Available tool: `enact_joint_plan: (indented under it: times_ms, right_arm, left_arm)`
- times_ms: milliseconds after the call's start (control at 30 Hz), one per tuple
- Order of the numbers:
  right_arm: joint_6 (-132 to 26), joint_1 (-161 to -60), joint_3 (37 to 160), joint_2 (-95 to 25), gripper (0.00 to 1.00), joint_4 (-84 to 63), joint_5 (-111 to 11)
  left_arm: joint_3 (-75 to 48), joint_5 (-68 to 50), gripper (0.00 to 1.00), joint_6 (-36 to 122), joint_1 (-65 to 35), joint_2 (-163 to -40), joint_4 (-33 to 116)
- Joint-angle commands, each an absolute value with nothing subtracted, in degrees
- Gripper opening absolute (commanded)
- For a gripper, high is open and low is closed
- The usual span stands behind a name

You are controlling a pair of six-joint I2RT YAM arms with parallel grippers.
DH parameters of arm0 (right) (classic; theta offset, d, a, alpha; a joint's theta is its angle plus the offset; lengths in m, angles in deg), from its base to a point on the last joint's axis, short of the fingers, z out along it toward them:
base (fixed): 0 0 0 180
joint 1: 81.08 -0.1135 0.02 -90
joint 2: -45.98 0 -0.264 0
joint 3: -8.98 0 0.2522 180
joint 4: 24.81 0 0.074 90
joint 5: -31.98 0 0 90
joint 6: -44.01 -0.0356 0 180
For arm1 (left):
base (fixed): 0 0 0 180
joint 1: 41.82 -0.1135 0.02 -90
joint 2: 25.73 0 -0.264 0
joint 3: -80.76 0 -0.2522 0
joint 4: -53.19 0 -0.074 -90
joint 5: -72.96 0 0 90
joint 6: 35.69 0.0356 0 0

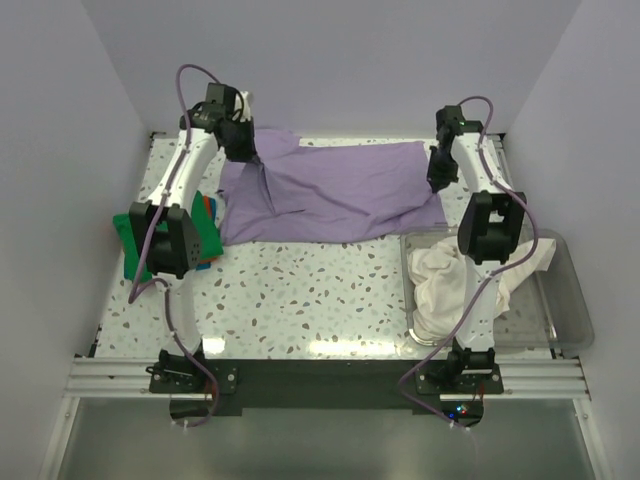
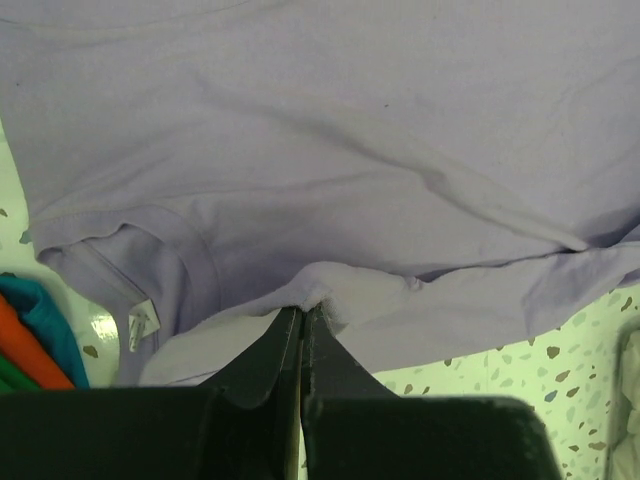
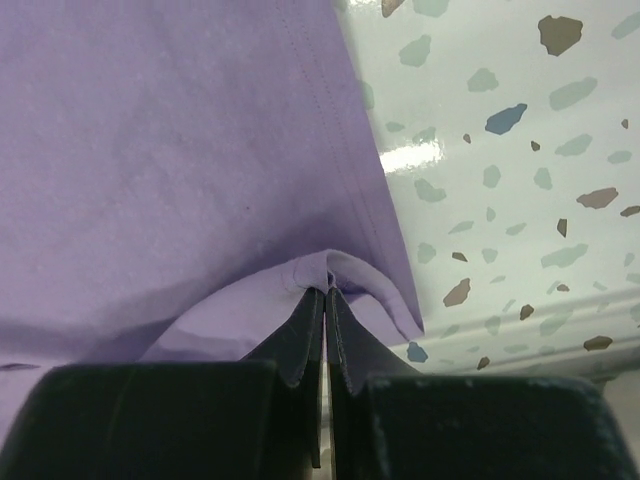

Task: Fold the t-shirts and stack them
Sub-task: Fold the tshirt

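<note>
Left gripper [image 2: 302, 312]: fingertips pressed together on a small raised fold of the lavender t-shirt [image 1: 340, 190], no gap between the jaws. Grip at the shirt's far left end, close to the collar [image 2: 190, 270] and its small white label [image 2: 142, 322] — cloth pulled up from there into a ridge running toward the near edge, as seen from overhead.

Right gripper [image 3: 325, 292]: likewise closed tight, pinching a tuck of the same shirt just inside its stitched hem at the far right side, with the speckled table [image 3: 500, 150] bare beside it.

Between the two grips, lavender t-shirt spread across the far half of the table, mostly flat, with long creases.

Left of it, partly under the left arm, green t-shirt [image 1: 128, 235] in a bundle at the table's left edge. Blue and orange cloth edges [image 1: 205, 207] just beside the lavender shirt — orange and teal also at the lower left corner of the left wrist view.

On the near right: cream white t-shirt [image 1: 440, 285] crumpled in the clear plastic bin [image 1: 572, 300], partly hidden by the right arm. Lavender shirt's near right corner just beside the bin's far left corner; touching or not, unclear.
</note>
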State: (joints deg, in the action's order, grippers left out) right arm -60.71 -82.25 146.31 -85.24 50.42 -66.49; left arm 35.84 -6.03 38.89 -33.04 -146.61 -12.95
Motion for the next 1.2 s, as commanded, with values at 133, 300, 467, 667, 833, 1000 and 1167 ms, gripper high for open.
enact_joint_plan:
  times_ms: [133,300,467,667,833,1000,1167]
  right_arm:
    - [-60.3,-81.7,151.2,-86.6,0.00,51.4,-68.9]
    - [-59.9,-81.6,151.8,-87.3,0.00,51.2,-69.3]
    - [-59.8,-81.5,153.2,-89.9,0.00,51.2,-69.1]
    - [-60.0,-81.3,157.6,-93.5,0.03,51.1,-67.9]
    - [-60.7,-81.3,160.2,-92.8,0.70,50.2,-64.3]
    - [-60.6,-79.4,148.4,-85.3,0.80,45.3,-61.5]
    - [-59.4,-77.0,137.0,-78.8,0.72,41.5,-60.1]
  left_arm:
    - [41.2,-5.3,0.00,38.6,-35.7,-147.6,-10.3]
    - [38.5,-5.3,0.00,38.5,-37.2,-145.8,-8.7]
    - [37.4,-3.9,0.00,38.2,-37.3,-147.1,-6.5]
    - [40.0,-3.5,0.19,36.9,-37.9,-152.4,-2.1]
    - [40.7,-3.5,0.61,35.1,-38.4,-153.3,4.4]
    - [30.9,-4.6,0.69,35.2,-38.2,-146.8,7.5]
    - [13.3,-4.8,0.69,37.1,-38.0,-137.9,7.8]
